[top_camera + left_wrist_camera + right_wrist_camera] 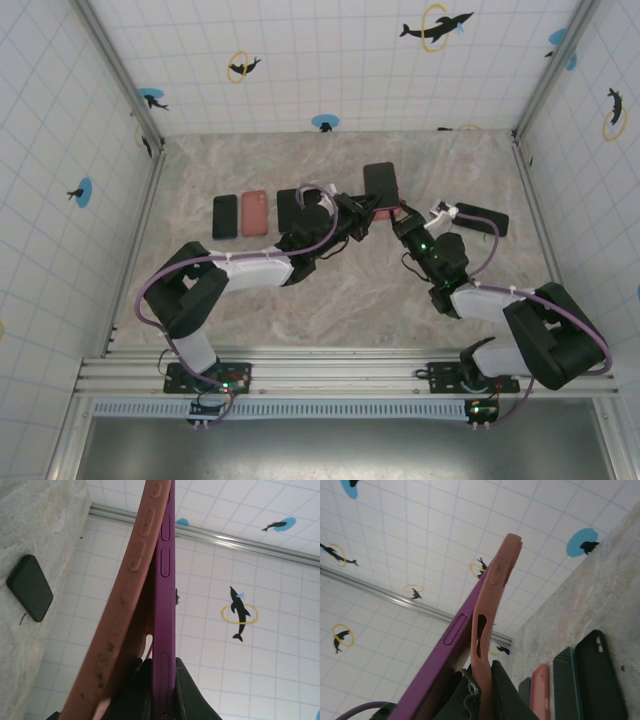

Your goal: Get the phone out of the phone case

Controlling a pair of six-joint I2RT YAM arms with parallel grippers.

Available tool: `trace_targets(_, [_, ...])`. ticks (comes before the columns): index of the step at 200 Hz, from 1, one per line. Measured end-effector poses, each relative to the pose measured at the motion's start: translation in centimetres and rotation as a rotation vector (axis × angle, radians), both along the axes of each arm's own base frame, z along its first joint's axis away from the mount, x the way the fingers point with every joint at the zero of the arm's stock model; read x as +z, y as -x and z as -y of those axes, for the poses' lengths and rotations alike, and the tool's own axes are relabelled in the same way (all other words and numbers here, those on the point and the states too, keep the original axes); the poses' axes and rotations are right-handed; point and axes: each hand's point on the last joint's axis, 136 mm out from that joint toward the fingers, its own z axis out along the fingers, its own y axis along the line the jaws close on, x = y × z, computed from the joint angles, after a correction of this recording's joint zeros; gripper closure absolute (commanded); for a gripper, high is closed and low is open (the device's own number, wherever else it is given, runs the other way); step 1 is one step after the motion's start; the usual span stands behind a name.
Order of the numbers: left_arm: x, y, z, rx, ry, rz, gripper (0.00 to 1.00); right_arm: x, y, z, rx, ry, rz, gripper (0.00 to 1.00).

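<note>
- A black case, a salmon case and a dark case lie flat side by side on the left part of the worktop.
- The left end effector is closed tight on the lower end of the purple phone, with one finger on each face.
- The phone is held in the air between the two arms. The salmon-pink phone case is peeled away from the phone along one long edge, and the two meet again at the far end.
- The right end effector is clamped on the wall of the phone case, and the phone sits outside its fingers.
- Another black case lies flat just right of the right end effector.
</note>
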Motion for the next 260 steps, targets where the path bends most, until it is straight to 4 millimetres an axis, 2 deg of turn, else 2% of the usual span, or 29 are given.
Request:
trace_targets(64, [0.1,0.0,0.5,-0.015,-0.036,0.009,1.0,-2.1,-0.9,0.6,-0.06,0.079,-0.065,0.94])
trace_targets(90, [1.0,0.5,0.5,-0.034,-0.022,0.022,1.0,-4.4,-2.0,2.3,-0.133,0.118,-0.136,0.94])
trace_targets(106, [1.6,0.6,0.5,-0.042,-0.012,0.03,1.0,-5.2,-2.2,2.6,-0.144,0.131,-0.158,0.94])
trace_targets(160, [1.5,0.6,0.3,-0.055,-0.012,0.034,1.0,-5.6,-2.5,2.7,-0.144,0.139,-0.166,0.94])
trace_targets(184, [0.3,0.2,-0.5,-0.056,-0.045,0.036,0.99,-5.5,-2.8,3.5,-0.157,0.131,-0.168,0.94])
trace_targets(218, [-2.0,-1.6,-2.0,-0.034,-0.105,0.045,0.98,-5.9,-3.1,5.2,-0.186,0.126,-0.179,0.93])
trace_targets(237, [-4.8,-2.8,-2.5,-0.027,-0.151,0.025,0.98,-6.3,-3.1,6.2,-0.202,0.126,-0.188,0.93])
trace_targets(260, [-9.1,-3.9,-3.5,-0.011,-0.222,-0.027,0.98,-6.7,-2.9,7.2,-0.217,0.125,-0.2,0.93])
